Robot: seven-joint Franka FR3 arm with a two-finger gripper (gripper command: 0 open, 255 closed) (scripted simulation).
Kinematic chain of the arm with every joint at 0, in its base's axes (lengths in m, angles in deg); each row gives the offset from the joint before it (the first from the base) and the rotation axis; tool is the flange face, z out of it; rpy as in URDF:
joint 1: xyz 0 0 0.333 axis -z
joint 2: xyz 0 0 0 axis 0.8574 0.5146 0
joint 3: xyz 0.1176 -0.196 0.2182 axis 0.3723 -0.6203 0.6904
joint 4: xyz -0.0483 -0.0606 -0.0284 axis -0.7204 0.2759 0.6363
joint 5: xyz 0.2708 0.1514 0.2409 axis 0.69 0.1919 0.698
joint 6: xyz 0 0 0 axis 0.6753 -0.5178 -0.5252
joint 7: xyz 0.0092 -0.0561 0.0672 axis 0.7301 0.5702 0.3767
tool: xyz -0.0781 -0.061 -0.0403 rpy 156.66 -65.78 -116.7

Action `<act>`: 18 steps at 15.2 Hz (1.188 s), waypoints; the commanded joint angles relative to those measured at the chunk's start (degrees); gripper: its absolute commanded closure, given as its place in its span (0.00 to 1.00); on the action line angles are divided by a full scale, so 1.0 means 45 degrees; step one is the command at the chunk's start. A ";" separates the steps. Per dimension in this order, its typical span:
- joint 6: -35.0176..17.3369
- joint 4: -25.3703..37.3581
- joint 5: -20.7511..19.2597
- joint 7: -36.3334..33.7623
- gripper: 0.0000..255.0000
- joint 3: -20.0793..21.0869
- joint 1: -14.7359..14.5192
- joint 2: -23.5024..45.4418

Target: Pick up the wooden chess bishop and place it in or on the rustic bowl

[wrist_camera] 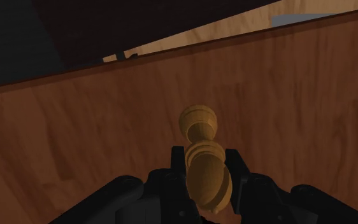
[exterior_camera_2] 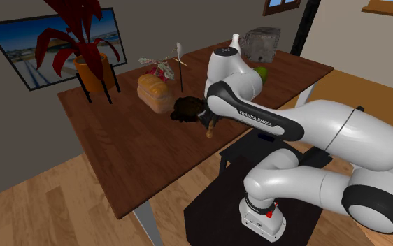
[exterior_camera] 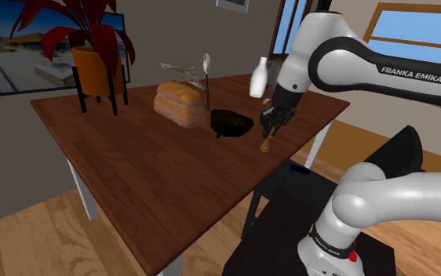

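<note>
Gripping a turned, ringed wooden bishop (wrist_camera: 199,122), the black tool (wrist_camera: 204,167), beside a dark, rough-textured bowl (exterior_camera: 231,123).

The chess bishop (wrist_camera: 204,172) was pale tan, the gripper (exterior_camera: 271,128) all black, the arm (exterior_camera: 344,63) white with dark joints. The table (exterior_camera: 133,172) showed reddish-brown streaked grain. The bowl (exterior_camera: 231,122) was near-black brown, the loaf (exterior_camera: 180,102) golden-brown, the bottle (exterior_camera: 259,78) white, the plant (exterior_camera: 85,23) red-leaved in an orange pot (exterior_camera: 93,69).
</note>
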 commanded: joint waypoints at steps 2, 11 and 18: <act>0.0446 0.0630 -0.0071 0.0029 1.00 -0.0070 0.0053 0.0187; 0.1722 0.2490 -0.0217 0.0055 1.00 -0.0198 0.0165 0.0770; 0.2704 0.4038 -0.0315 0.0068 1.00 -0.0272 0.0247 0.1336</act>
